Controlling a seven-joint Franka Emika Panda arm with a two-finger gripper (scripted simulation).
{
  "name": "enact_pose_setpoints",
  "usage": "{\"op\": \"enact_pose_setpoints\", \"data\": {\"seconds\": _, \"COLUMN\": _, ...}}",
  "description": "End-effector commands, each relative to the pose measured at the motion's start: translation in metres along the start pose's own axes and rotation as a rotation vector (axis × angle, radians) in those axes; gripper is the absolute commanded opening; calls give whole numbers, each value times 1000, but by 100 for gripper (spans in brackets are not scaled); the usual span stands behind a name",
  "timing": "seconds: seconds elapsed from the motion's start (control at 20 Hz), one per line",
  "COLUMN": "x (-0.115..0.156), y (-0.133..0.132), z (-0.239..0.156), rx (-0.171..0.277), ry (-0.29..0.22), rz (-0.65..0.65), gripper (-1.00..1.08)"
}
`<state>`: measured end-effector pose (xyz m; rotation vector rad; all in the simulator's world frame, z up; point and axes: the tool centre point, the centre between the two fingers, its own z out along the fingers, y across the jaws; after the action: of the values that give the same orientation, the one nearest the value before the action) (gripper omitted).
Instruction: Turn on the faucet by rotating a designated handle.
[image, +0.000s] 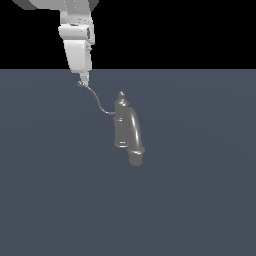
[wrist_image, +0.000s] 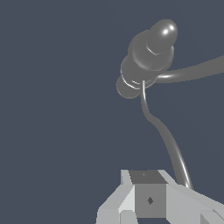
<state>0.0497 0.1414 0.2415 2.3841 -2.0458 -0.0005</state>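
Faucet (image: 121, 125) stands on floor (image: 200, 200); handle (image: 96, 101) juts toward exterior view's left; my gripper (image: 84, 81) sits at its tip.

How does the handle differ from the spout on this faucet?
The handle is a thin, S-curved wire; the spout is a thick arch. The handle reaches from the faucet body toward the pincer, its tip right at the pincer; the spout has nothing near it and ends in a wide downturned mouth. Both are grey metal and leave the same body.
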Motion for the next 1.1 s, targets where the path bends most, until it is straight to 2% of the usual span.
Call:
{"op": "enact_pose_setpoints", "data": {"seconds": 0.0, "x": 0, "y": 7, "z": 0, "rx": 0, "ry": 0, "rz": 0, "gripper": -100}}
{"op": "enact_pose_setpoints", "data": {"seconds": 1.05, "x": 1, "y": 70, "z": 0, "rx": 0, "ry": 0, "rz": 1, "gripper": -100}}
